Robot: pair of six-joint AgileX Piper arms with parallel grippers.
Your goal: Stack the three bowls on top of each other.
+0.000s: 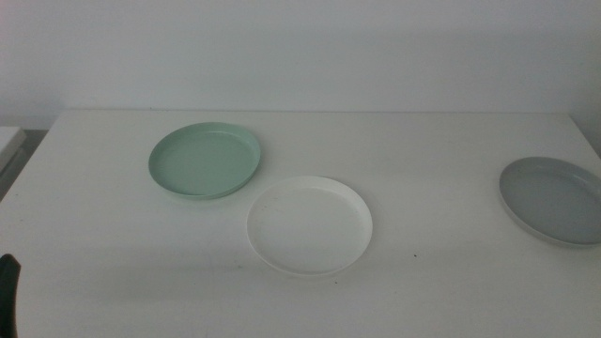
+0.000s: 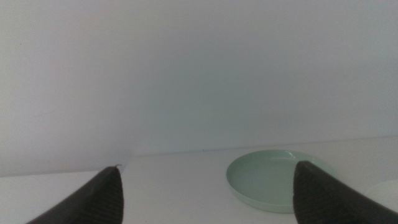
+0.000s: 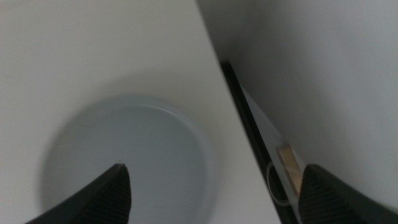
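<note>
Three shallow bowls lie apart on the white table (image 1: 113, 235): a mint green bowl (image 1: 205, 160) at the back left, a white bowl (image 1: 310, 224) in the middle, and a grey bowl (image 1: 554, 199) at the far right edge. My left gripper (image 2: 209, 167) is open and empty, raised above the table's front left, where only a dark tip (image 1: 7, 286) shows. It faces the mint bowl (image 2: 273, 180). My right gripper (image 3: 216, 168) is open and empty, with the grey bowl (image 3: 124, 162) in front of it. It is outside the middle view.
A pale wall runs behind the table. The table's right edge (image 3: 211, 56) lies close beside the grey bowl, with a dark strip (image 3: 249, 124) past it. A sliver of the white bowl (image 2: 388, 190) shows beside the mint one in the left wrist view.
</note>
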